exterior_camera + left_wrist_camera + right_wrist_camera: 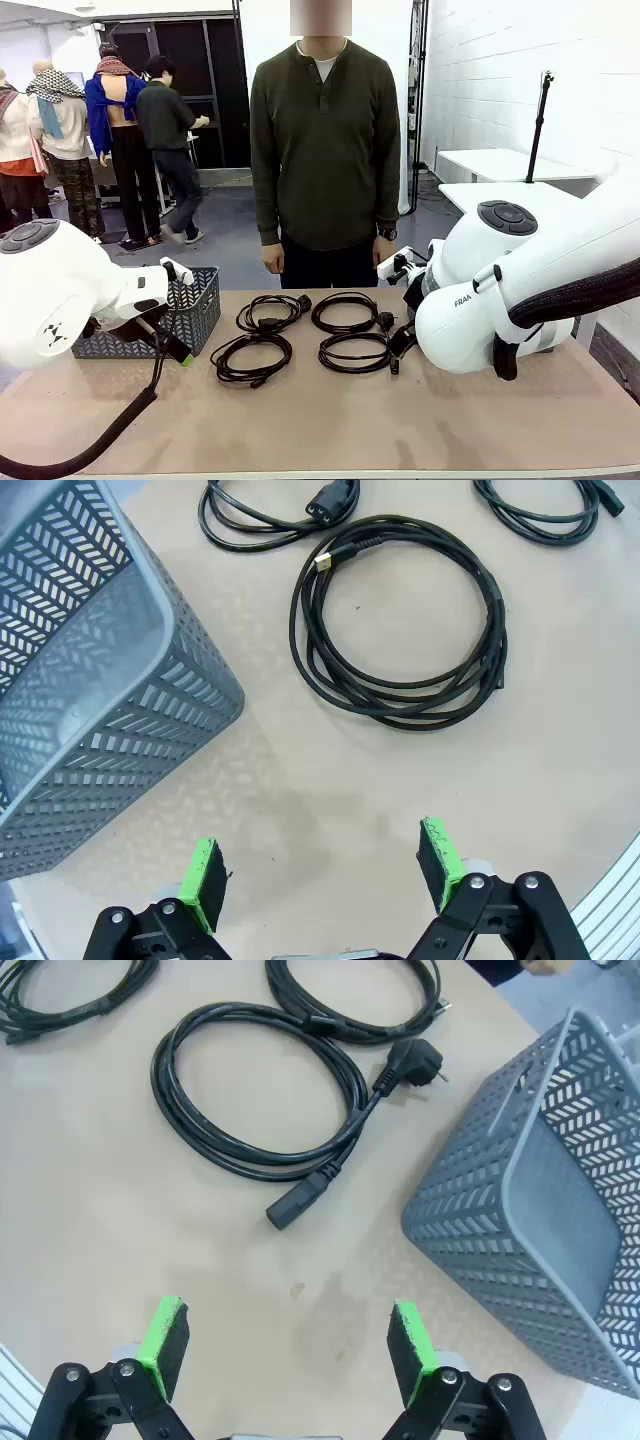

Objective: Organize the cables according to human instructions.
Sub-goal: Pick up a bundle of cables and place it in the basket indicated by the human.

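Four black cables lie coiled in a two-by-two block at the table's middle: near left, far left, far right, near right. My left gripper hangs open beside the left grey basket. In the left wrist view the left gripper is open over bare table, short of a coil with a gold plug. My right gripper is at the near right coil's edge. The right gripper is open and empty in its wrist view, short of a coil with a round mains plug.
A second grey basket stands beside the right gripper. A person stands at the far side, arms down. More coils lie past the nearest ones. The table's near half is bare.
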`<state>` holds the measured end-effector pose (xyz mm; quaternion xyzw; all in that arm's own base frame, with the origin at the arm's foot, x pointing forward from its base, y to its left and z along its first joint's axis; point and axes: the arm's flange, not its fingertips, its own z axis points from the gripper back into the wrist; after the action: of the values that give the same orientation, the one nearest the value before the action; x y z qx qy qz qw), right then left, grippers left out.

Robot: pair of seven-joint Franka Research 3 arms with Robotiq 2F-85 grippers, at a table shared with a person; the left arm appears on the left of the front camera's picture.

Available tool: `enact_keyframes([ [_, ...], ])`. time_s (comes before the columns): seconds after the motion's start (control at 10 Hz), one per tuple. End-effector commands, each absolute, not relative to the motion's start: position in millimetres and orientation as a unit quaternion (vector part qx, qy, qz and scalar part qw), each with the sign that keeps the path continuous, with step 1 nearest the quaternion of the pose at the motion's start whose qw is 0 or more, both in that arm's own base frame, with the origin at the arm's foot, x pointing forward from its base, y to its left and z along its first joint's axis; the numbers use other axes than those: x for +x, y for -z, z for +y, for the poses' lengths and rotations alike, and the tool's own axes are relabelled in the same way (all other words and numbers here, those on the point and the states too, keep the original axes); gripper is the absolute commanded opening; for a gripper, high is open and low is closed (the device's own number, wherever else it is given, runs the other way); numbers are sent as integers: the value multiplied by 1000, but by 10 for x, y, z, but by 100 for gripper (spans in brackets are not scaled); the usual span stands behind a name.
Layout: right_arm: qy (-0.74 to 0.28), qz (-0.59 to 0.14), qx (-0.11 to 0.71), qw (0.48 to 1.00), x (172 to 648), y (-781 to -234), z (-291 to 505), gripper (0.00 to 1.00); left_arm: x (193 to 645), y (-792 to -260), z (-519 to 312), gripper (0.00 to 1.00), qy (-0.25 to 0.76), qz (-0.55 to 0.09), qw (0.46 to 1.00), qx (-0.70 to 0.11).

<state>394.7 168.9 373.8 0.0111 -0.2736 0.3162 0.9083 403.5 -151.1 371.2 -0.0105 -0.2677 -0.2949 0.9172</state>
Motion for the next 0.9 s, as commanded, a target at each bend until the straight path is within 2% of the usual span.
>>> enact_keyframes([
  [0.0, -316, -274, 11, 908, 3948, -3738, 1689, 100, 4034, -3712, -1511, 100, 295, -268, 917, -10],
  [0.8, -316, -274, 11, 908, 3948, -3738, 1689, 100, 4034, -3712, -1511, 100, 295, -268, 917, -10],
])
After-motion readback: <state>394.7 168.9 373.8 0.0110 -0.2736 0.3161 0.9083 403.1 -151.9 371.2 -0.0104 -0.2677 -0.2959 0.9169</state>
